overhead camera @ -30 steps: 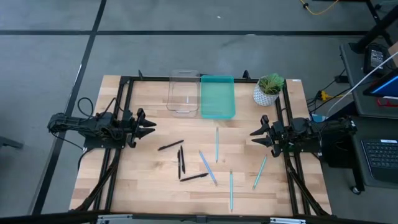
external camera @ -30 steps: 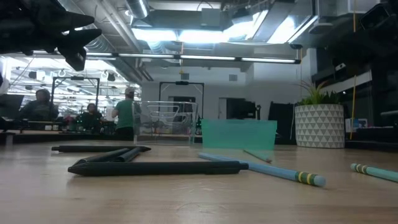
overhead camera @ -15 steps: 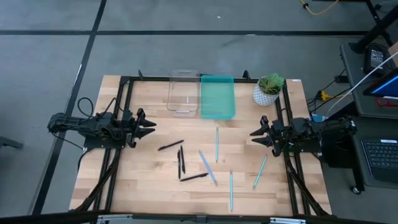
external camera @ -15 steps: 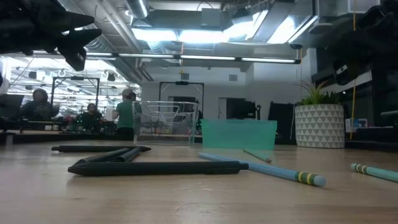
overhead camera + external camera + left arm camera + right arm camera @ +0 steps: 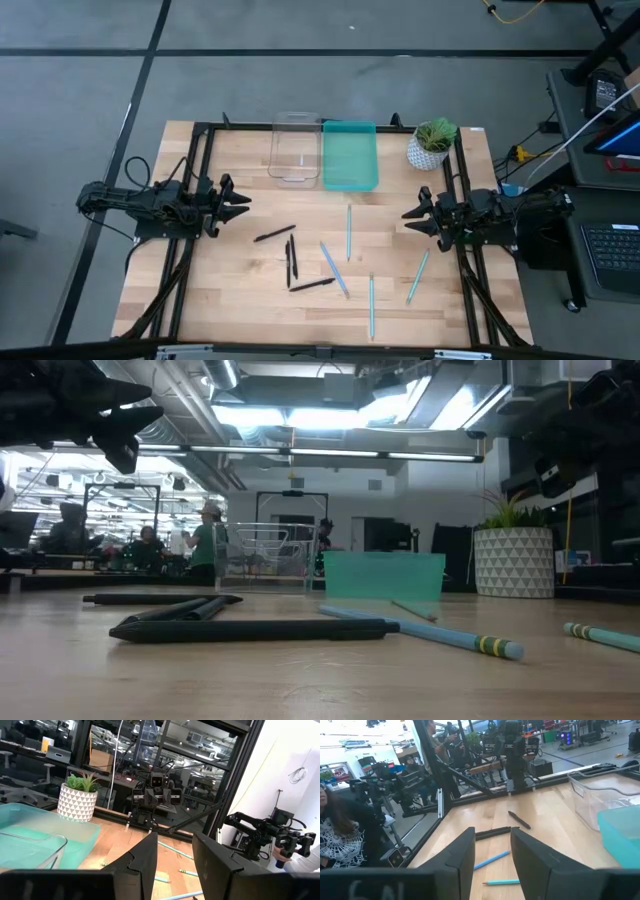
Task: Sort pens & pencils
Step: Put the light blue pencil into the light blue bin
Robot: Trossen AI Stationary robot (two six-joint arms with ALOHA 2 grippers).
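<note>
High view: my left gripper (image 5: 240, 204) hangs over the table's (image 5: 230, 310) left side and my right gripper (image 5: 412, 216) over its right, both clear of the work, probably parked so nothing blocks the camera. Jaws on each stand apart, empty. The pens and pencils lie loose mid-table: four black pens (image 5: 274, 234), four teal pencils (image 5: 348, 232). One clear bin (image 5: 295, 150) and one teal bin (image 5: 350, 156) sit side by side at the far edge, presumably one per kind. One potted plant (image 5: 431, 144) stands beside them.

Low view: pens nearest, all flat on the wood.

Left wrist view: my fingers (image 5: 142, 862) parted, nothing between.

Right wrist view: fingers (image 5: 462, 855) parted too; a person sits beyond the table.
</note>
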